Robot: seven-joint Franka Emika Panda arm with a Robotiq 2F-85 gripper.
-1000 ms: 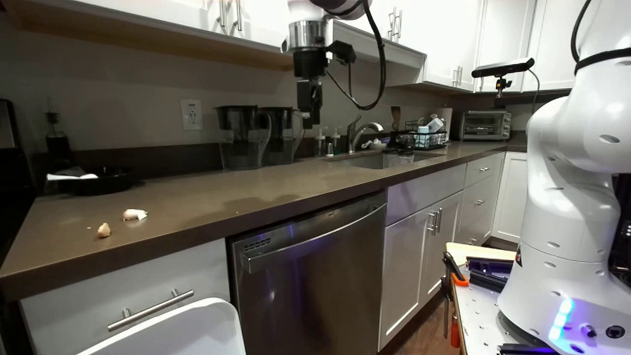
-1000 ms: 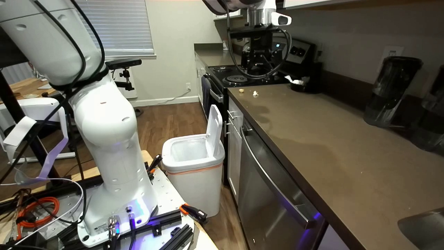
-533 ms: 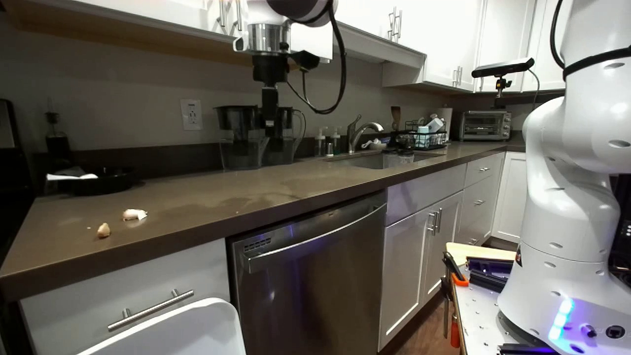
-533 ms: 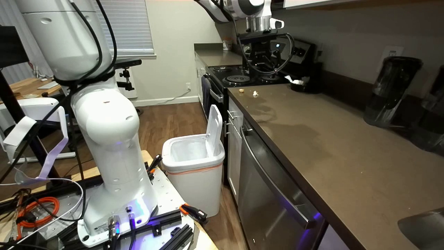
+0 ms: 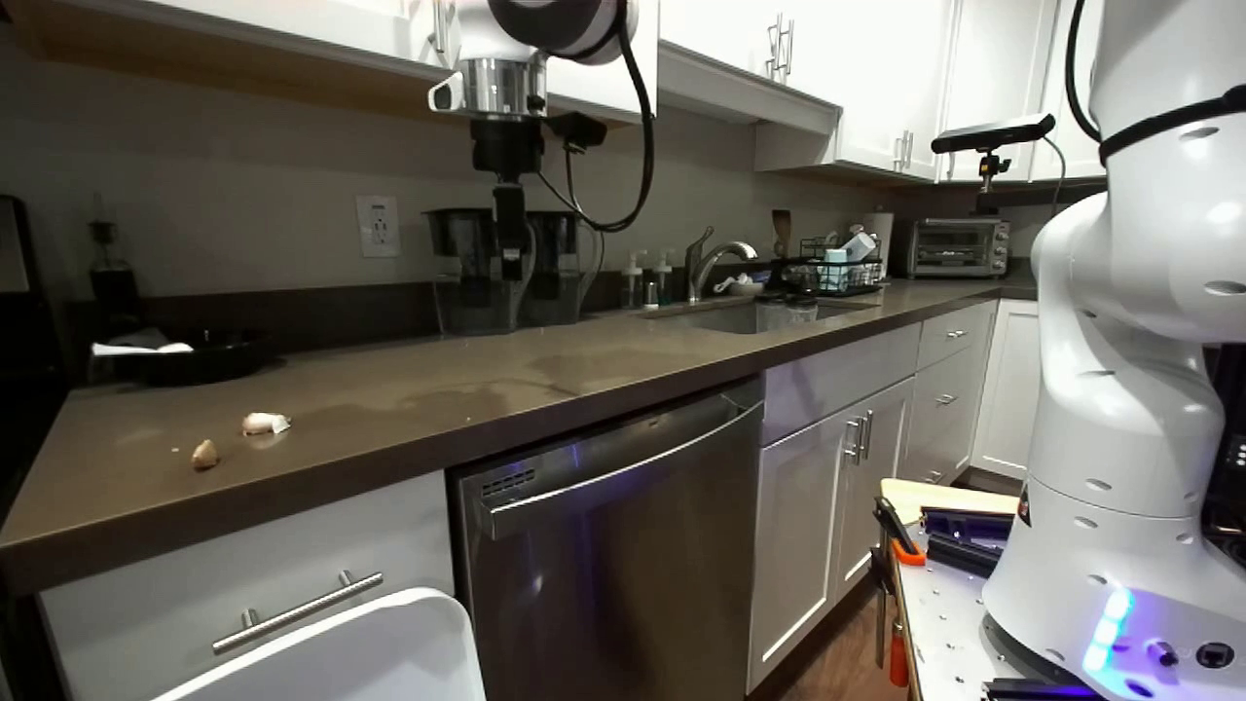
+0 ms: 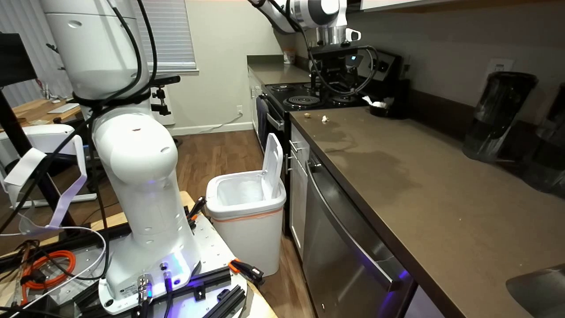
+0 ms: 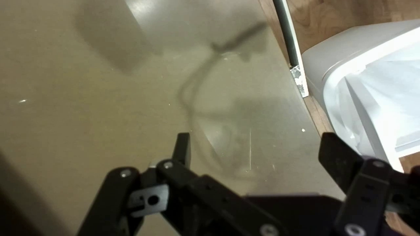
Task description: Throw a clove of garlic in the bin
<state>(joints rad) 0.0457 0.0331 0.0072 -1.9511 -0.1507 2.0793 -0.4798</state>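
The whitish clove of garlic point(image 5: 265, 423) lies on the counter near its far-left end, and it also shows in an exterior view point(image 6: 325, 119). A rounder tan clove point(image 5: 204, 454) lies close beside it, nearer the counter edge. My gripper point(image 5: 509, 265) hangs pointing down well above the counter, to the right of both cloves. In the wrist view my gripper point(image 7: 255, 141) is open with nothing between its fingers, and neither clove shows there. The white bin point(image 6: 247, 208) stands on the floor beside the counter with its lid raised; its rim point(image 7: 334, 78) shows in the wrist view.
Two dark water pitchers point(image 5: 472, 282) stand against the wall behind my gripper. A black dish point(image 5: 209, 358) with white paper sits near the cloves. Upper cabinets point(image 5: 321, 29) overhang the counter point(image 5: 389, 389). The stove point(image 6: 304, 95) adjoins the counter's end.
My arm has moved along the counter toward the end with the cloves and come down a little, and the gripper has turned. The cloves and the bin have not moved.
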